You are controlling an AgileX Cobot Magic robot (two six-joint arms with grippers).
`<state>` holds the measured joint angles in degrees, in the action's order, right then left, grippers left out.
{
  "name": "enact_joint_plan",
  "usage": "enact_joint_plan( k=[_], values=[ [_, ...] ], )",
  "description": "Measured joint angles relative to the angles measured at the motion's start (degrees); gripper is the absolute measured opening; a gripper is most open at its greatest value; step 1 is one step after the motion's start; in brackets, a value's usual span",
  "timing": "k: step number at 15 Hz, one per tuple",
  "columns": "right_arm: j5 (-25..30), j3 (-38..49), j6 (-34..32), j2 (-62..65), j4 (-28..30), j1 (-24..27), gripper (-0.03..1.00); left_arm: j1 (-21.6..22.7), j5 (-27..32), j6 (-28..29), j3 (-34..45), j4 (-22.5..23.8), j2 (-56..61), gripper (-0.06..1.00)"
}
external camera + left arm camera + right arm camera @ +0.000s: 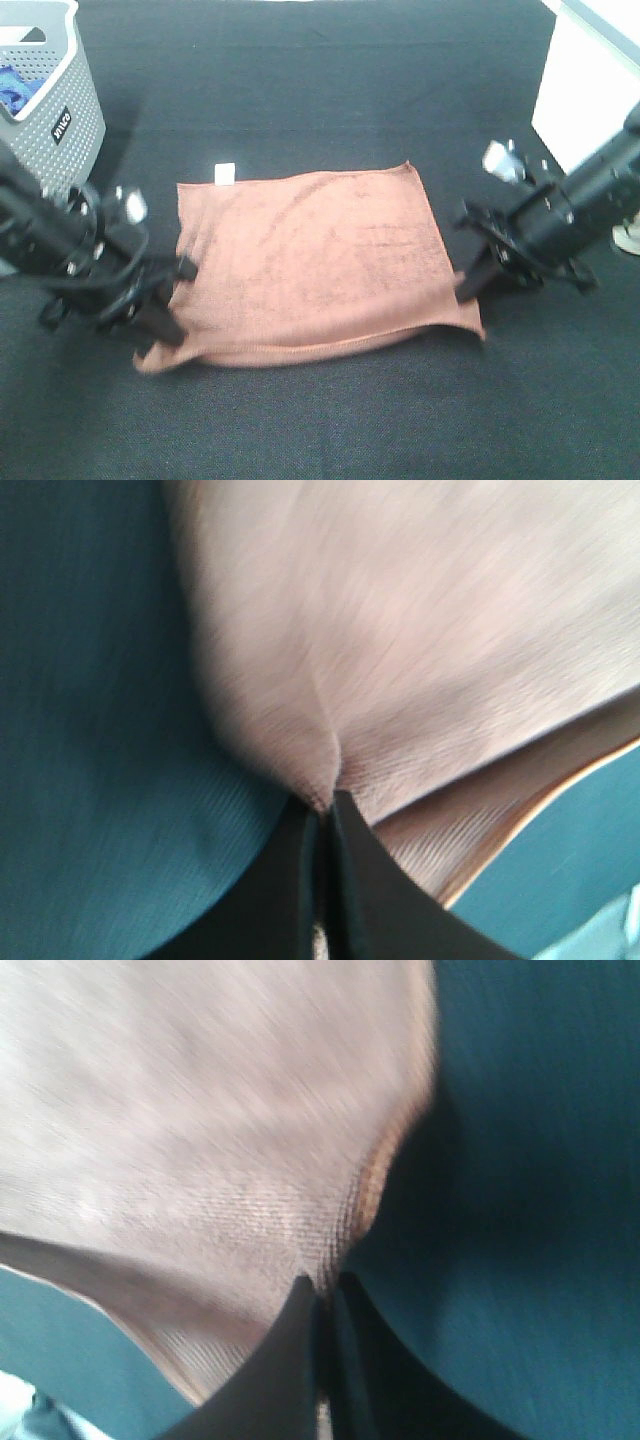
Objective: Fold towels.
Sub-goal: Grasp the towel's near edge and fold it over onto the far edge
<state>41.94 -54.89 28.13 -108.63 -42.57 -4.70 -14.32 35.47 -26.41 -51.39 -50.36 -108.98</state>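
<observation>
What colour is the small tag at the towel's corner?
White; the tag on the rust-brown towel shows best in the exterior high view.

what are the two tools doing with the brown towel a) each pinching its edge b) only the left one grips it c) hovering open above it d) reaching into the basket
a: wrist views show the left tool and right tool each shut on the towel

Only lettering I can make out from my end is on the grey perforated basket (pixel 80 110). There's a small black label (pixel 58 126) on its side wall with white capitals running up it. Looks like "VILKO" to me, but it's blurry, so don't quote me. The little white tag (pixel 225 173) at the towel (pixel 310 260) corner is too small to read.
</observation>
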Motion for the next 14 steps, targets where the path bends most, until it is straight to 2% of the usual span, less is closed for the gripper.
enact_joint_plan(
  k=[2,5,6,7,8,11,14],
  values=[
    [-1.8,-5.0,1.0,-0.3,-0.5,0.0,0.00,0.0,-3.4,0.0,-4.1,-0.2,0.6,0.00],
    [-2.6,-17.5,1.1,-5.1,-0.7,0.0,0.00,0.0,-10.9,0.0,-11.2,0.0,0.7,0.00],
    [-2.6,-17.5,1.1,-5.1,-0.7,0.0,0.00,0.0,-10.9,0.0,-11.2,0.0,0.7,0.00],
    [-2.6,-24.6,1.1,-9.5,-0.7,0.0,0.00,0.0,-15.3,0.0,-15.0,2.3,0.5,0.00],
    [-2.6,-24.6,1.1,-9.5,-0.7,0.0,0.00,0.0,-15.3,0.0,-15.0,2.3,0.5,0.00],
    [-2.6,-34.8,1.1,-15.9,-0.9,0.0,0.00,0.0,-16.8,0.1,-22.1,6.9,-4.2,0.00],
    [-2.6,-40.8,1.0,-21.8,-0.8,0.0,0.00,0.7,-14.5,5.4,-29.8,10.8,-12.5,0.00]
  ],
)
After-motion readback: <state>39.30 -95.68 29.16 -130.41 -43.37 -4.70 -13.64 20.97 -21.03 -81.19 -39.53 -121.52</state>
